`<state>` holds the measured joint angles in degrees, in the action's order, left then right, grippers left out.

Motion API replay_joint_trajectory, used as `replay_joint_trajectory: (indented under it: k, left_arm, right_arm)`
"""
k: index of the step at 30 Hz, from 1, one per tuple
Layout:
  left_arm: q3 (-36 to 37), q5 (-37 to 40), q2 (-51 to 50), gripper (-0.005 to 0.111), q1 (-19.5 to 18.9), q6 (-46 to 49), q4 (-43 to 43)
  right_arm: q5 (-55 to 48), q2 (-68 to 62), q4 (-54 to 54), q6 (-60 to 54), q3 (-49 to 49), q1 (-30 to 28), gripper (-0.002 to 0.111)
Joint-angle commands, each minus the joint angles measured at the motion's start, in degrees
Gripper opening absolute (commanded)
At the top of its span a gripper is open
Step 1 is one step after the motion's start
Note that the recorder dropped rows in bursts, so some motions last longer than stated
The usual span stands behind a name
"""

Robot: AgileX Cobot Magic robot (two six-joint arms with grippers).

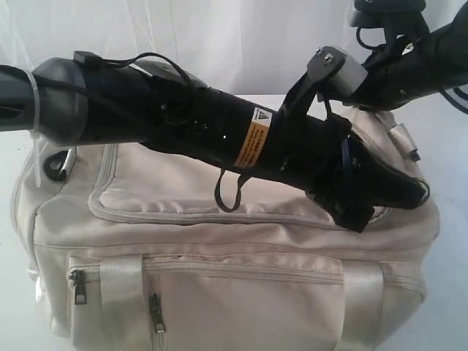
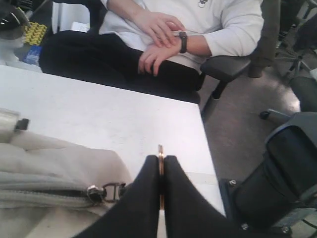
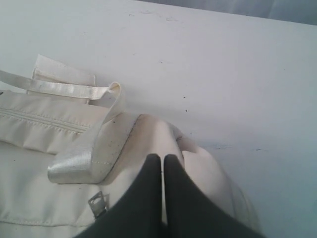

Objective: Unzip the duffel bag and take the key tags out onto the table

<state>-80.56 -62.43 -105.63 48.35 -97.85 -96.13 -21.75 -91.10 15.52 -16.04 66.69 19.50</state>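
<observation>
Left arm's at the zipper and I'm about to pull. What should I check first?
1. The left gripper is shut on the zipper pull: ok.
2. Pull is linked to the slider: ok.
3. The right gripper, shut at the duffel bag end, has caught fabric: cannot tell.
4. The key tags are located: not ok, none in view.
5. Bare table beside the bag: ok.
6. The person's hands are off the table: ok.

Black left arm, grey collar, white cable tie, orange warning label; black tapered pincer fingers
</observation>
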Motion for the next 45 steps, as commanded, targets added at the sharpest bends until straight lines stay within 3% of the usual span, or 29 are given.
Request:
replay_joint_trajectory:
  k: [1,9,14,18,22,24,31,45]
  left_arm:
    - [-0.20,-7.53,0.99,0.005,0.38,-2.66,-2.45]
    - [2.13,-7.53,0.99,0.005,0.38,-9.68,-3.81]
    - [5.13,-7.53,0.99,0.005,0.38,-9.68,-3.81]
    - [5.14,-7.53,0.99,0.005,0.38,-8.53,-3.81]
    - [5.14,-7.53,0.99,0.005,0.38,-7.51,-3.81]
    - [5.14,-7.53,0.99,0.005,0.38,-6.42,-3.81]
    - [5.14,-7.53,0.99,0.005,0.38,-5.38,-3.81]
    - [5.14,-7.53,0.99,0.005,0.38,-5.38,-3.81]
  right_arm:
    - [3.10,0.02,-0.82,-0.47,0.21,-0.18,0.000]
    - [3.77,0.23,-1.09,-0.47,1.62,-0.96,0.000]
    - [-8.43,3.36,-4.98,-8.34,3.52,-2.00,0.001]
    - [-18.05,8.86,-6.15,-8.21,3.52,-2.00,0.020]
    - [-31.71,11.60,-5.81,-2.14,2.40,-1.87,0.065]
    - [-34.42,11.84,-4.19,-0.59,1.08,-1.16,0.072]
    - [-44.72,11.64,-2.73,-0.29,-2.25,0.03,0.073]
    - [-45.35,14.35,-2.48,2.18,-2.14,0.03,0.072]
